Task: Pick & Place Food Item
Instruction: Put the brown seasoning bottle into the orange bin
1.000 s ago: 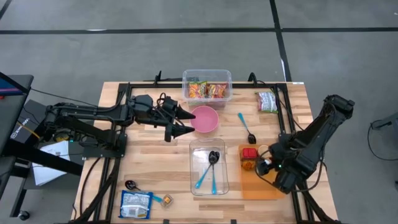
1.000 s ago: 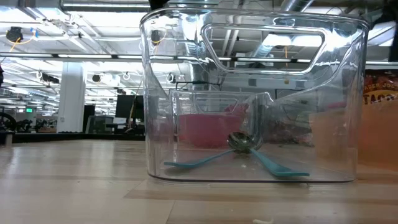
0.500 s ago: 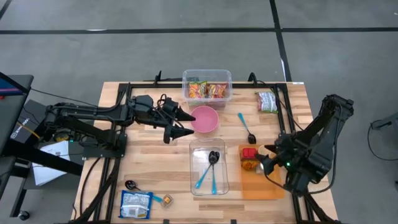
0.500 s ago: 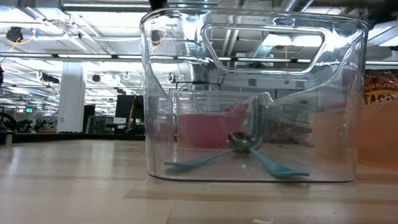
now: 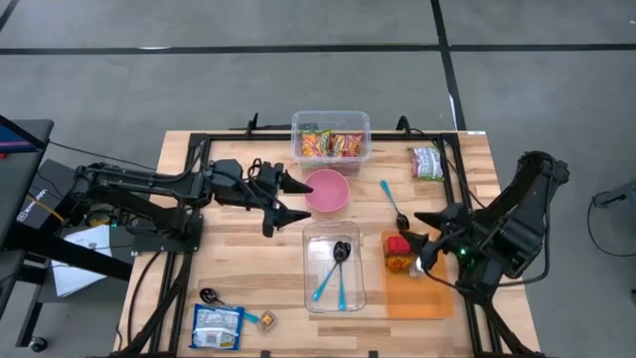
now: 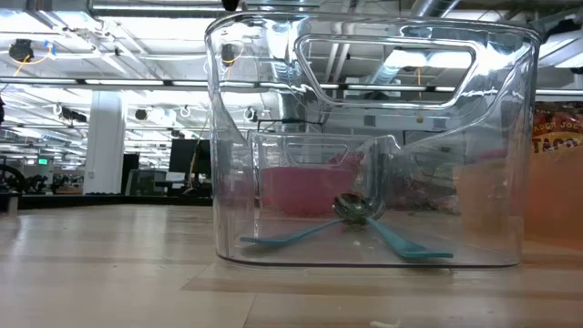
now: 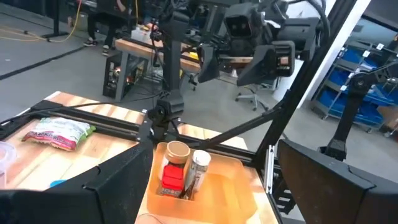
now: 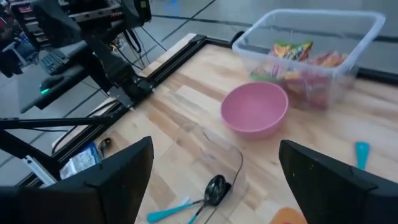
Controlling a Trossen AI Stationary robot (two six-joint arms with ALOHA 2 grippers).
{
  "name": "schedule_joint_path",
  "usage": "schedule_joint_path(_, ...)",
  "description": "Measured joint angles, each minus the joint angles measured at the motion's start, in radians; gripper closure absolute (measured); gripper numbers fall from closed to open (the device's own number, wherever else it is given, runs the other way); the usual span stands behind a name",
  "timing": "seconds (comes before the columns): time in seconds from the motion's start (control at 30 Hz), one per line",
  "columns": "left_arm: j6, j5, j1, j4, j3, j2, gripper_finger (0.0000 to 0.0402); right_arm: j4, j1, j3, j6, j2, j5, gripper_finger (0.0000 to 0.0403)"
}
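Wooden table (image 5: 238, 249) with black rail frame carries everything. Left arm reaches in from the left side; left gripper (image 5: 294, 198) hangs with fingers spread, empty, just beside the pink bowl (image 5: 327, 190) on its left. Right arm sits at the right side; right gripper (image 5: 425, 231) is also spread wide and empty, raised above the right edge of the orange tray (image 5: 429, 301), next to the items standing in it. Clear lidless bin (image 5: 333, 281) sits at centre front, holding two teal-handled spoons with dark heads; low view confirms them lying on its floor. Second clear bin (image 5: 331, 123) at the back edge holds colourful snack packets (image 5: 332, 144), likely the food items for the task, untouched. Pink bowl is between the two bins, near the back one, apart from both. Orange tray is to the right of the centre bin; at its back end stand a red box (image 5: 397, 245), a brown-lidded jar (image 7: 178, 150) and a slim clear bottle (image 7: 199, 165), touching each other per the left wrist view. A loose teal spoon (image 5: 393, 204) lies between bowl and tray. A green-and-white snack bag (image 5: 426, 161) lies at the back right corner. Front left: a blue-white pouch (image 5: 217, 326), a small black spoon (image 5: 210, 295) beside it, and a small item (image 5: 265, 320) too tiny to identify.
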Motion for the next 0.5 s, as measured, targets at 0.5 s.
schedule_joint_path(0.5,-0.153,-0.006,-0.225,-0.163,0.0,-0.001,0.0064,0.003,-0.024,0.027,-0.055,0.0,-0.003,0.0065)
